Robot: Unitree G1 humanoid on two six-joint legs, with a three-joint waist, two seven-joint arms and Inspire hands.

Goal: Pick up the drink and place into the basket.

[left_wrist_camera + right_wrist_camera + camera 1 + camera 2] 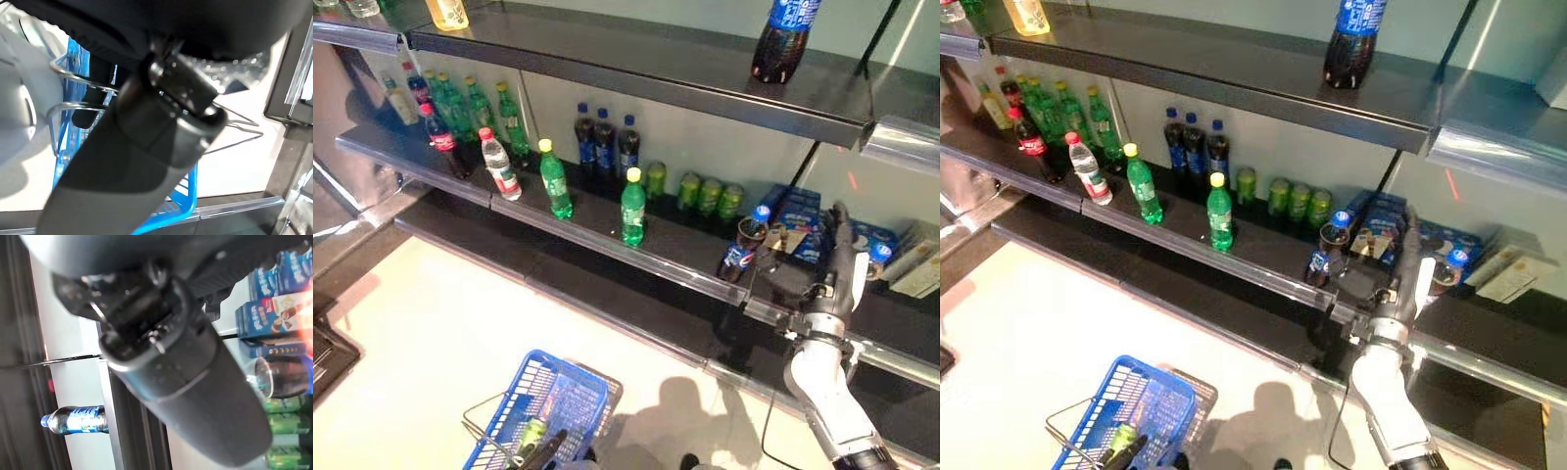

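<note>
Dark store shelves [607,225] run across the scene above a pale floor [421,323], stocked with rows of bottles and cans. On the middle shelf stand two green bottles with yellow caps [633,207], a clear water bottle [499,164], a red-labelled cola bottle [440,140], three dark bottles with blue caps [604,142] and a row of green cans [705,194] at the back. One more dark bottle [785,34] stands on the top shelf.

The drink [745,245], a dark cola bottle with a blue cap and blue label, stands upright near the front edge of the middle shelf, its long axis vertical and its cap pointing up. Blue snack boxes [800,220] lie just behind it.

The right robot hand [775,247] reaches in from the lower right and sits right beside the drink at the bottle's own height; its fingers are spread, not yet closed on the bottle.

Down on the lower left, the left robot hand [93,107] has its fingers curled round the wire handle of the blue basket [543,406], which hangs over the floor with a green can [532,431] lying inside it.
</note>
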